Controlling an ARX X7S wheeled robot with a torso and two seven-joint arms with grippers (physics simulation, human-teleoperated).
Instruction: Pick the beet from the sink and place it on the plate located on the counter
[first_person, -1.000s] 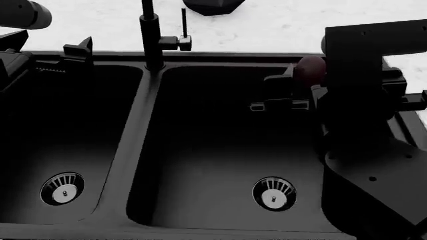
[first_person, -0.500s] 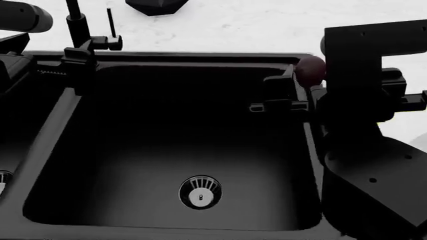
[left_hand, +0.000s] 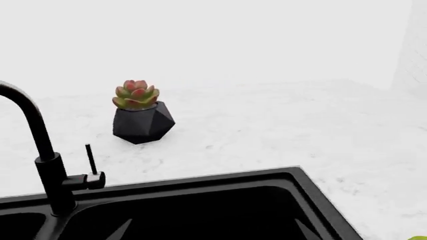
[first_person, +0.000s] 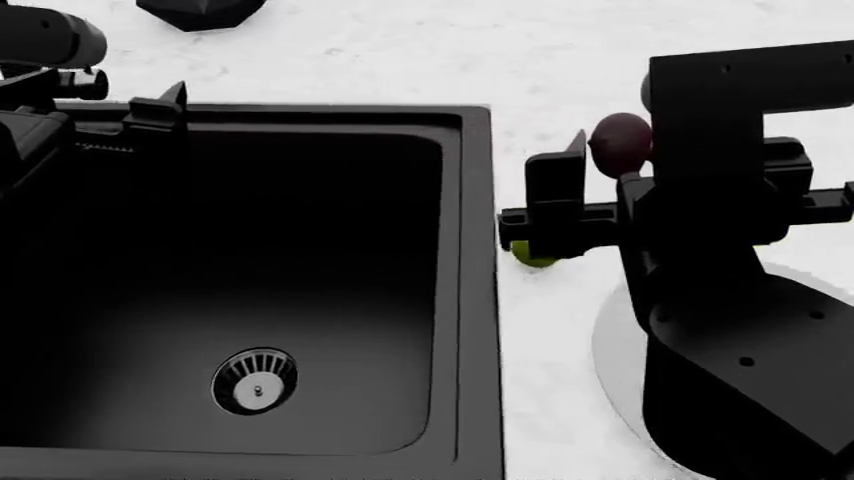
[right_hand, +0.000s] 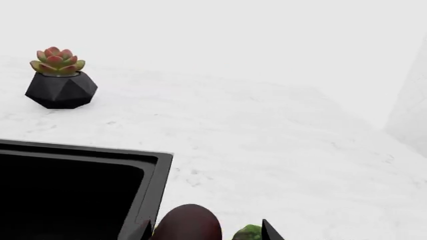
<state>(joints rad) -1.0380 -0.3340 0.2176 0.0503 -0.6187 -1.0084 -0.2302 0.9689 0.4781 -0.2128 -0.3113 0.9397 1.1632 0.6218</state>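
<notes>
Already beet (first_person: 621, 143) pinched in right end effector (first_person: 603, 185) above bench (first_person: 561, 60); small, firm, smooth-skinned, probably slippery; grip across widest middle. Left end effector: cannot tell.

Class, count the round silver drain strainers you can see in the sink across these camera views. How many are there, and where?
1. A single drain strainer sits on the floor of the sink basin in the head view. The wrist views show none; another may lie outside the frame.
</notes>
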